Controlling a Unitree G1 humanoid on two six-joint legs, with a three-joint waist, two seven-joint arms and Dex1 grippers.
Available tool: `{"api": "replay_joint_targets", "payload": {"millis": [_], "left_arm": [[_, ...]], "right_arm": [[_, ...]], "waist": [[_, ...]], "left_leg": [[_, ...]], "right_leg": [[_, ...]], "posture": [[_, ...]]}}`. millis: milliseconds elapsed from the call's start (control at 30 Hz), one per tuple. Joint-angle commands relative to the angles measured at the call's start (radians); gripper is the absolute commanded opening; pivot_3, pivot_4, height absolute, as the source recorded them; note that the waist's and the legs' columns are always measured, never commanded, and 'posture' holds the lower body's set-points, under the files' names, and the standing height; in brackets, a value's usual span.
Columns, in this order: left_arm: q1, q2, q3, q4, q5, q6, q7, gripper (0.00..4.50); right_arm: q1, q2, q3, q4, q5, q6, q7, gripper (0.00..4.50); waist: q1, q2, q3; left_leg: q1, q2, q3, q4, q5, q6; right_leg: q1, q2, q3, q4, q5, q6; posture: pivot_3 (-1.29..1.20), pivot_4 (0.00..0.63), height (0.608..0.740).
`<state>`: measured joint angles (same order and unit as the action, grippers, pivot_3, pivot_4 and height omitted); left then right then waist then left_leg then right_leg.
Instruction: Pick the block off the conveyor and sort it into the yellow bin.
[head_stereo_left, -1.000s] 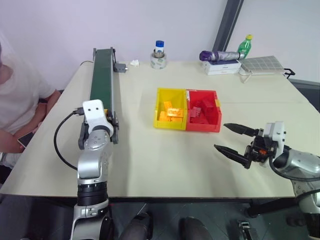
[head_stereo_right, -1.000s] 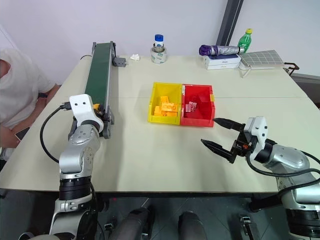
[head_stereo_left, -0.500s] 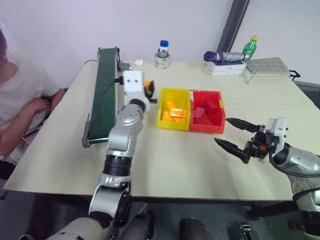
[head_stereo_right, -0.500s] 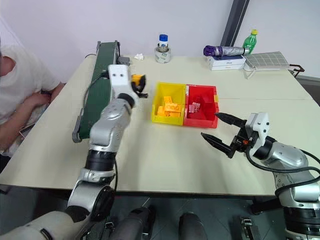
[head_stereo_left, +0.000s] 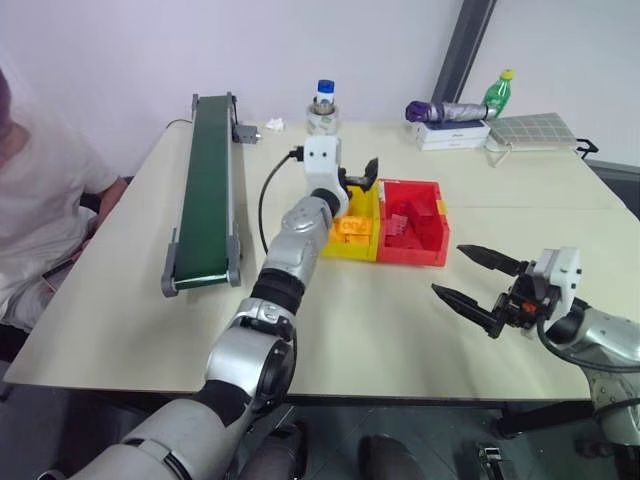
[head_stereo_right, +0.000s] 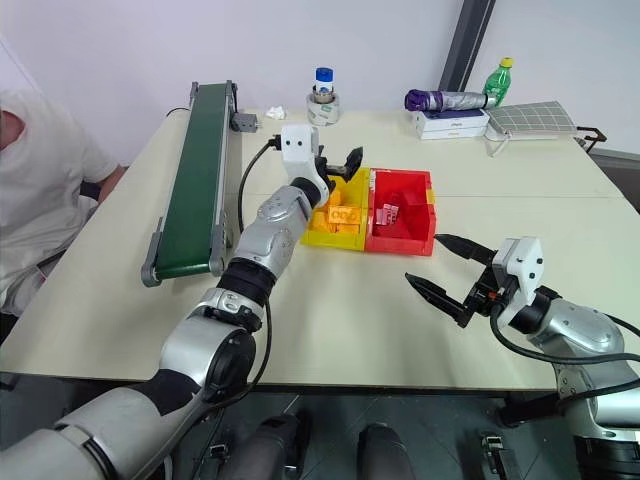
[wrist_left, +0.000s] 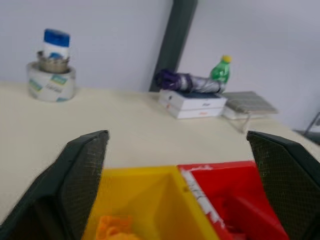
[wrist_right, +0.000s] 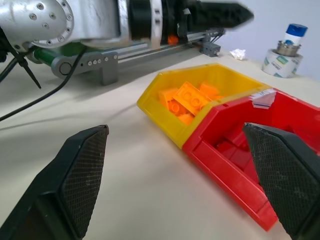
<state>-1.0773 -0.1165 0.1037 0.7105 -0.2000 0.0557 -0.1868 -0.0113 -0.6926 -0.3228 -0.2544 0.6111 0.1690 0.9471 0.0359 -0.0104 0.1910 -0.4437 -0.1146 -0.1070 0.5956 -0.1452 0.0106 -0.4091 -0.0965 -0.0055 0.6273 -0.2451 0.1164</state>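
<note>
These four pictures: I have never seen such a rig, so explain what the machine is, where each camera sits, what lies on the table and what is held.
It is a humanoid robot with two arms, each ending in two black jaws. Two pictures come from cameras in its head, looking down over the table. The other two come from cameras on its wrists, looking out between the jaws.

On the table: the conveyor with a green belt on the robot's left, and the yellow bin joined to a red bin, each holding blocks of its own colour. At the far edge stand a tape roll with a small bottle, a green bottle and a folded umbrella. A person sits at the left.

The left gripper hangs over the yellow bin, jaws open and empty. The right gripper waits near the robot's right, also open and empty.
</note>
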Motion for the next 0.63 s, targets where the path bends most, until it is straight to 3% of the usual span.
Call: {"api": "replay_joint_targets", "payload": {"millis": [33, 167, 233, 367, 500, 633], "left_arm": [[0.076, 0.058, -0.007, -0.194, -0.026, 0.054, -0.061, 4.47], [0.233, 0.192, -0.024, -0.489, -0.081, 0.252, -0.163, 4.47], [0.336, 0.308, -0.020, -0.657, -0.100, 0.350, -0.222, 4.47], [0.479, 0.463, 0.062, -0.860, -0.201, 0.469, -0.294, 4.47], [0.621, 0.615, 0.147, -0.935, -0.248, 0.490, -0.384, 4.47], [0.660, 0.673, 0.231, -0.909, -0.280, 0.498, -0.372, 4.47]], "right_arm": [[-0.016, 0.003, -0.025, -0.028, 0.007, -0.019, -0.006, 4.50], [-0.023, 0.003, -0.020, -0.011, 0.007, -0.025, 0.006, 4.50], [-0.039, -0.003, -0.011, 0.007, 0.002, -0.029, 0.022, 4.50], [-0.077, -0.014, -0.009, 0.042, -0.001, -0.027, 0.044, 4.50], [-0.099, -0.017, -0.004, 0.070, -0.010, -0.030, 0.067, 4.50], [-0.112, -0.016, 0.002, 0.085, -0.018, -0.032, 0.080, 4.50]], "waist": [[-0.003, 0.000, 0.000], [-0.006, 0.001, 0.000], [-0.019, 0.001, 0.000], [-0.023, 0.001, 0.000], [-0.025, 0.002, -0.001], [-0.020, 0.002, -0.001]], "left_leg": [[0.001, 0.000, 0.000, 0.000, 0.000, 0.000], [0.001, 0.001, 0.000, 0.000, 0.000, 0.000], [0.001, 0.001, 0.000, 0.000, 0.000, 0.000], [0.001, 0.001, -0.001, 0.000, 0.000, 0.000], [0.001, 0.001, -0.001, 0.000, 0.000, 0.000], [0.001, 0.001, -0.002, -0.002, 0.000, 0.000]], "right_leg": [[0.000, 0.000, 0.000, 0.000, 0.000, 0.000], [0.000, 0.001, 0.000, 0.002, 0.000, 0.000], [-0.001, 0.001, 0.001, 0.002, 0.000, -0.001], [0.000, 0.001, 0.001, 0.002, -0.002, -0.004], [0.000, 0.000, 0.002, 0.002, -0.002, -0.005], [-0.001, 0.000, 0.002, 0.002, -0.002, -0.006]], "posture": [[0.00, 0.150, 0.740], [0.00, 0.150, 0.740], [0.00, 0.150, 0.740], [0.00, 0.150, 0.740], [0.00, 0.150, 0.740], [0.00, 0.150, 0.740]]}}
